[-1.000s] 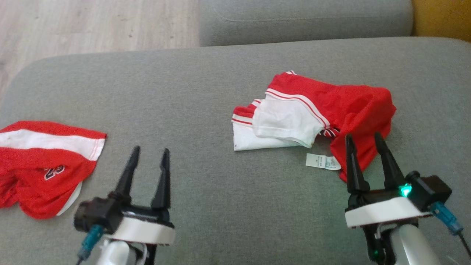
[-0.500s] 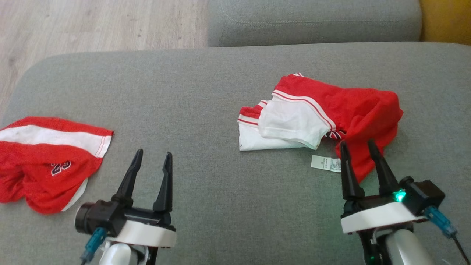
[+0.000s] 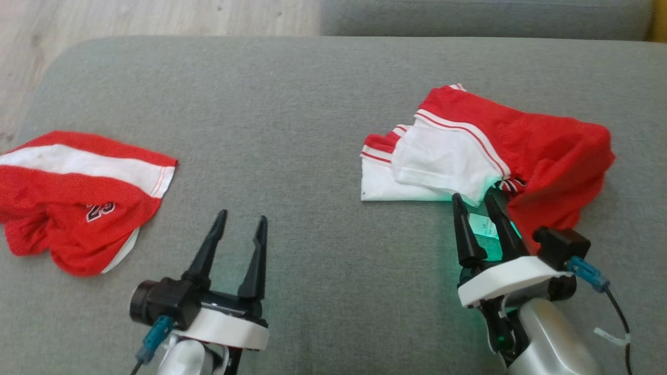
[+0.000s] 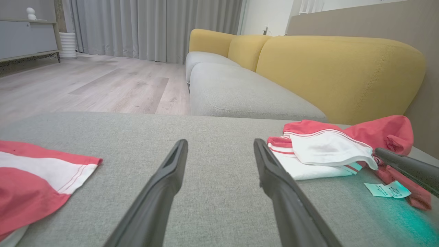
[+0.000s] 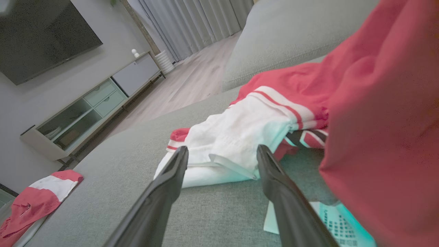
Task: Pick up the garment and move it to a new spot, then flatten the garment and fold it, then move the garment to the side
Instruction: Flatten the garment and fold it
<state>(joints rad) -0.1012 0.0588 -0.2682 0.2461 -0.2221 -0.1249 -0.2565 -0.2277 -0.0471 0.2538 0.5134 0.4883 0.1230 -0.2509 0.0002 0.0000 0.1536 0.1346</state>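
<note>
the job looks to be at its first step, the pick-up: the garment (image 3: 500, 151), a rumpled red-and-white piece of sportswear, lies in a heap on the right half of the grey sofa cushion (image 3: 312, 94), not yet lifted or flattened. the right gripper (image 3: 473, 198) sits low at its near edge, fingers spread with nothing between them. its tips are just short of the white part and over the loose care label (image 3: 482, 227) beside the red cloth. the left gripper (image 3: 243, 215) hangs over bare cushion well apart from the heap, fingers likewise spread and empty. a second red-and-white piece (image 3: 78, 192) lies at the far left, touched by neither arm.

next, i'd judge, the right fingers need to go forward and down onto a fold of cloth and close on it (on fabric proper, not just the label, which would likely slip). the heap is layered, so a bite through one layer may leave the rest dragging.

the head view gives the layout, with both arms and both pieces at once. the right wrist view shows what it can't: the white hem sits squarely between the spread fingers, and the red bulk rises close on that view's right. whether the tips touch the cushion is hard to tell there. the left wrist view adds the yellow backrest (image 4: 336, 68) behind the heap, and a dark finger of the other arm at its right edge by the label
</note>
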